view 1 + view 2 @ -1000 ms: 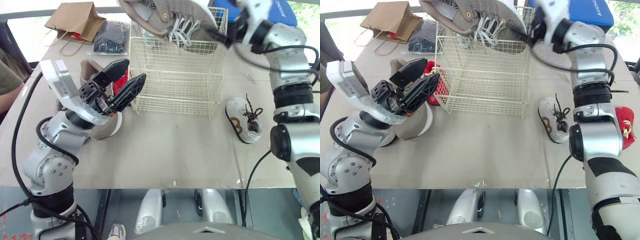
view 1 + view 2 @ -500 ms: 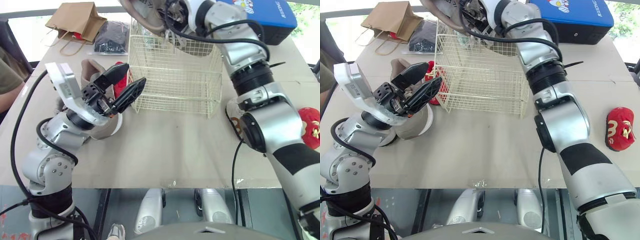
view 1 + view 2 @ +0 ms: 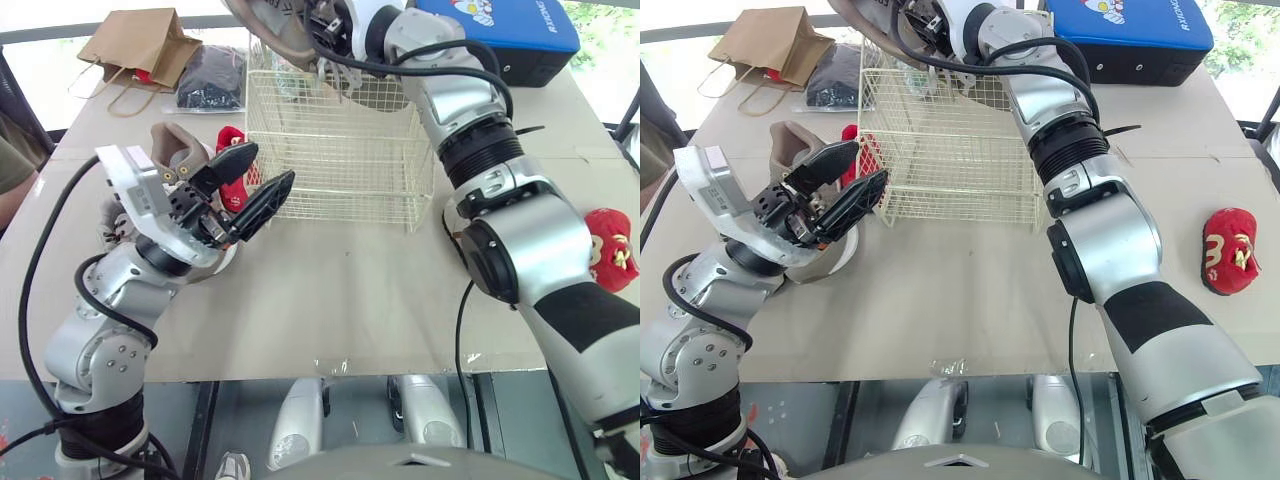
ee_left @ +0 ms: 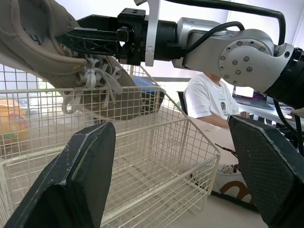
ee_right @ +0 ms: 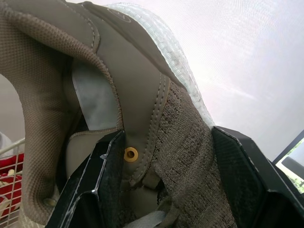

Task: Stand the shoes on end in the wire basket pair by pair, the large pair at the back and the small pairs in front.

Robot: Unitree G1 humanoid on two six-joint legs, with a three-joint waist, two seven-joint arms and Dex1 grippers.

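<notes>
right end effector [image 5: 168,142]: partly closed around the upper of the large tan shoe [image 4: 28,42].
large tan shoe: held in the air over the back left corner of the wire basket [image 3: 350,160], laces hanging down to the rim. its upper part is cut off at the edge of the head views. i cannot tell whether it touches the wire.
left end effector [image 3: 248,180]: fingers spread wide, holding nothing, just beside the basket's left wall and pointing towards it.
behind the left end effector: a second tan shoe [image 3: 178,145] on the bench, mostly hidden by the arm. a small red shoe [image 3: 232,140] lies between it and the basket, partly covered by a finger.
right of the basket: a white and brown shoe [image 4: 232,187] on the bench, seen from the left wrist and half hidden by a finger.
through the mesh: an orange blur [image 4: 12,118], too unclear to name.
other red shoe [image 3: 1225,250]: on the right side of the bench, well apart from the basket.
bench [image 3: 340,290]: covered with a plain brown sheet.
far edge: a paper bag [image 3: 135,45] and a black bag [image 3: 210,75] on the left, a blue case [image 3: 500,25] on the right.
room: a person in a white shirt [image 4: 209,97] sits beyond the bench.
</notes>
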